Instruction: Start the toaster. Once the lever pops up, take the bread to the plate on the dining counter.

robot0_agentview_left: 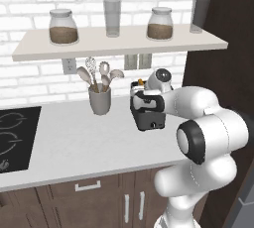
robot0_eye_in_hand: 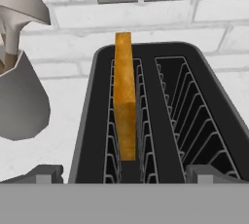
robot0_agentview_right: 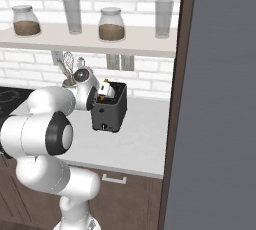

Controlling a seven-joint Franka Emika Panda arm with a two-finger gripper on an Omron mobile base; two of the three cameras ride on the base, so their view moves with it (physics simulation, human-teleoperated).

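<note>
Hovering over the toaster (robot0_eye_in_hand: pixel 146 116) on the tabletop (robot0_agentview_left: pixel 89 142), the pincer (robot0_eye_in_hand: pixel 124 173) stands spread and empty. The bread (robot0_eye_in_hand: pixel 124 96) stands edge-up in one slot. Centre the fingers astride the slice — one per face — then sink straight down and squeeze only once well seated.

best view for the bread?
Hand view: the bread stands on edge in the left slot of the toaster, seen from above. In the left base view the arm covers the slots; in the right base view the hand hides part of them.
</note>
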